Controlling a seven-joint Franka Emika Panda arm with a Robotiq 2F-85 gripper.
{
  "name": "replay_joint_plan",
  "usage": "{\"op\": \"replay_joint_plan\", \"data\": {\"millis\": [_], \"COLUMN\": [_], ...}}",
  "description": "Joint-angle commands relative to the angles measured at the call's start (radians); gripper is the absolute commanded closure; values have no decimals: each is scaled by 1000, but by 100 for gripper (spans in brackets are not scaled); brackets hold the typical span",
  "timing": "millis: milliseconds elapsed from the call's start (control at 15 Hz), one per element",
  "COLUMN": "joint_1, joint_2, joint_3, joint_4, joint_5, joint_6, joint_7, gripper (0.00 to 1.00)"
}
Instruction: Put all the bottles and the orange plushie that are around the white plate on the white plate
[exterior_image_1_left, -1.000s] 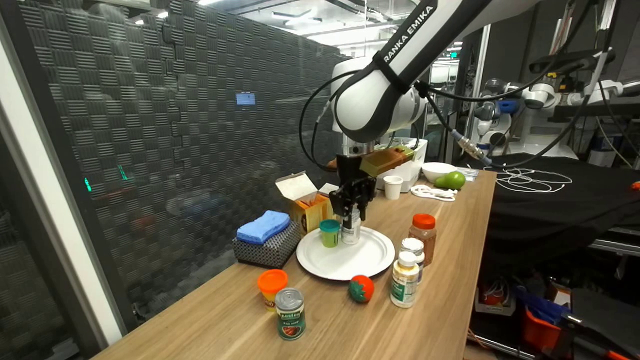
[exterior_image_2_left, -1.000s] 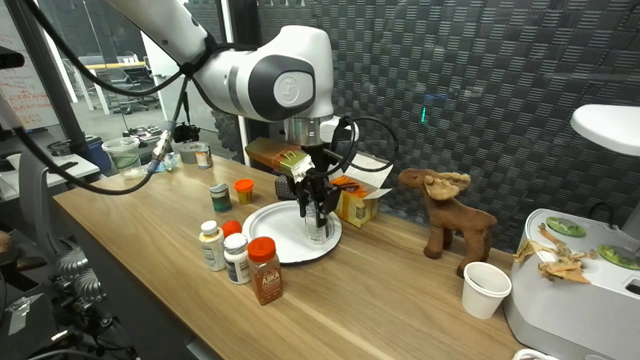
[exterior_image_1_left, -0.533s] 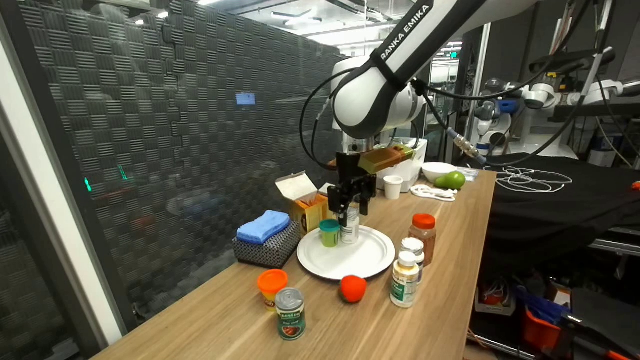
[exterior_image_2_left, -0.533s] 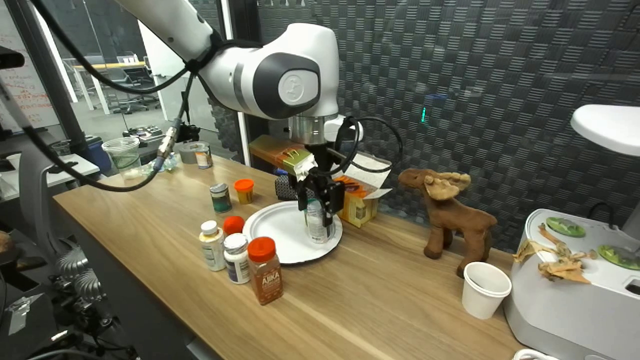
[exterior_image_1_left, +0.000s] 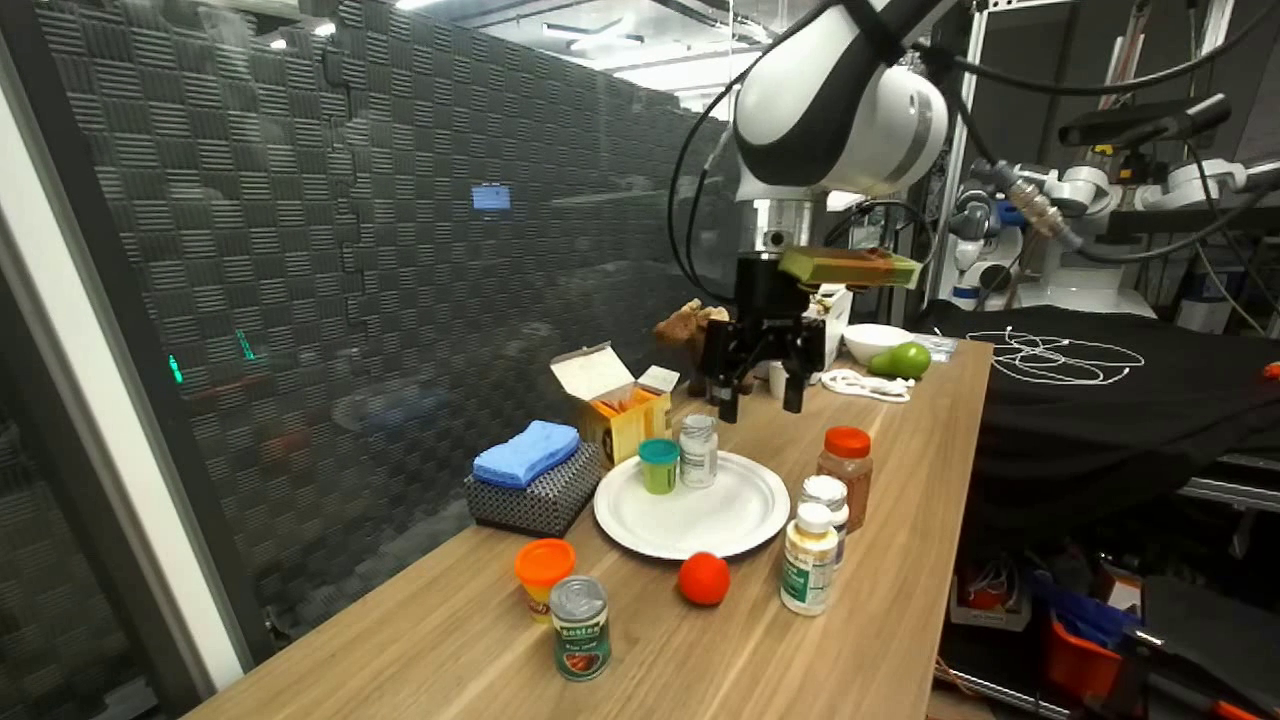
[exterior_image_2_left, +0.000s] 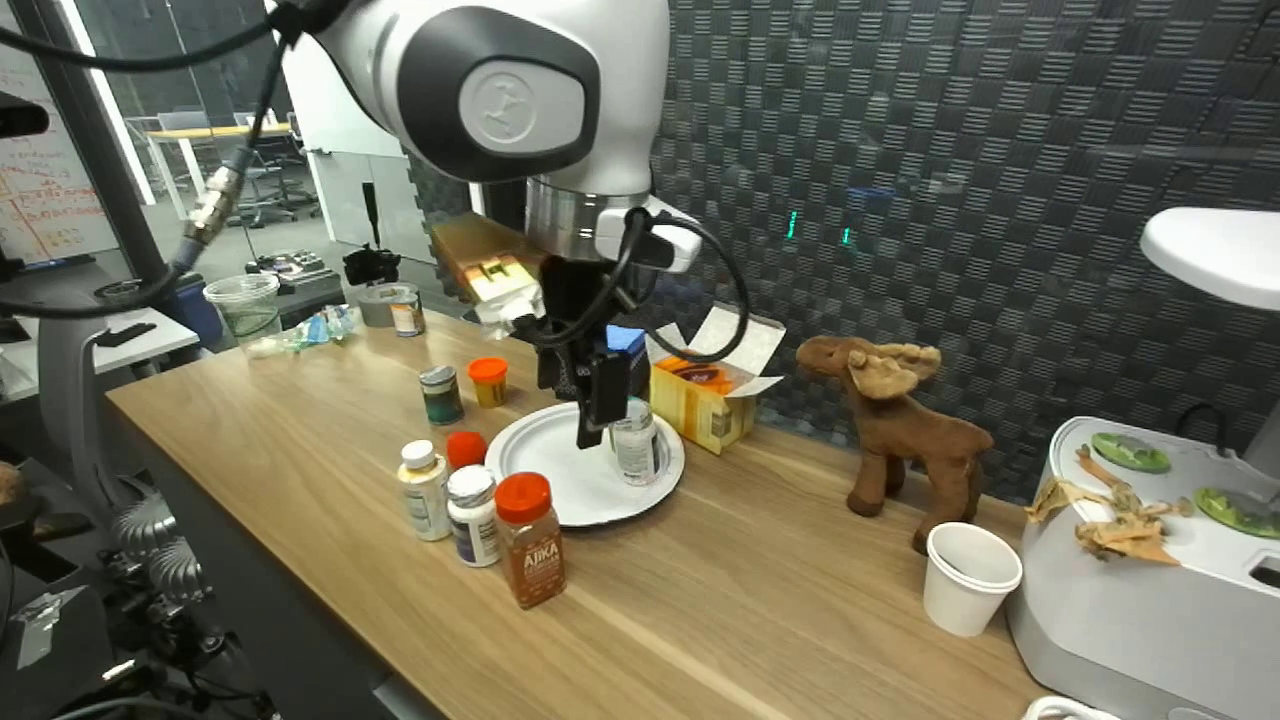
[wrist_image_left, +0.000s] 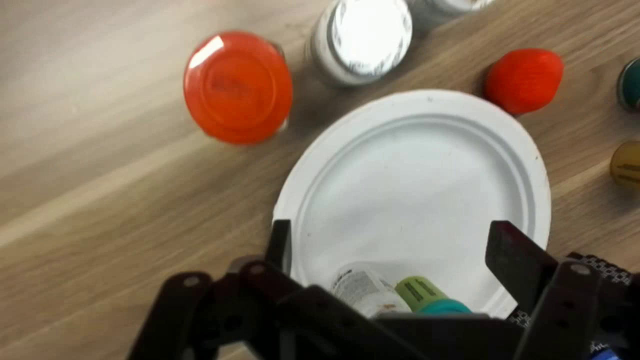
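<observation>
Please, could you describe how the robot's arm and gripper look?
The arm is white and dark grey; a pale cap bears a horse-like emblem. The gripper is black and two-fingered; a silver ring and a yellowish block are above it. Black cables loop alongside.

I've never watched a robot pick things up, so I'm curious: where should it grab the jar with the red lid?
Probably on the jar's body, just under its red lid, with the gripper coming straight down: the jar stands upright, its lid clear from above. A white-capped bottle stands close on one side, so the jaws would best close crosswise, avoiding the gap between.
</observation>
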Motion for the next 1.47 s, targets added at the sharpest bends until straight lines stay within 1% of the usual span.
{"op": "replay_joint_plan", "data": {"millis": [0,200,267,467,733,867,1333,1400], "joint_1": [2,2,0,-6,-9,-4,-1,-1], "joint_2": [-208,-288,-305,-330,-309,-286,-203,-194], "joint_3": [-6,-15,-15,-12,-3,-1,-7,-10], "joint_4": [-220,-320,-340,-376,-364,-349,-317,-313], "joint_5": [37,-10,-22,-110,-247,-274,-270,-279], "joint_6": [15,47,59,98,121,112,167,175], "joint_7": [35,84,99,168,260,277,267,274], "gripper": [0,0,0,0,0,0,0,2]}}
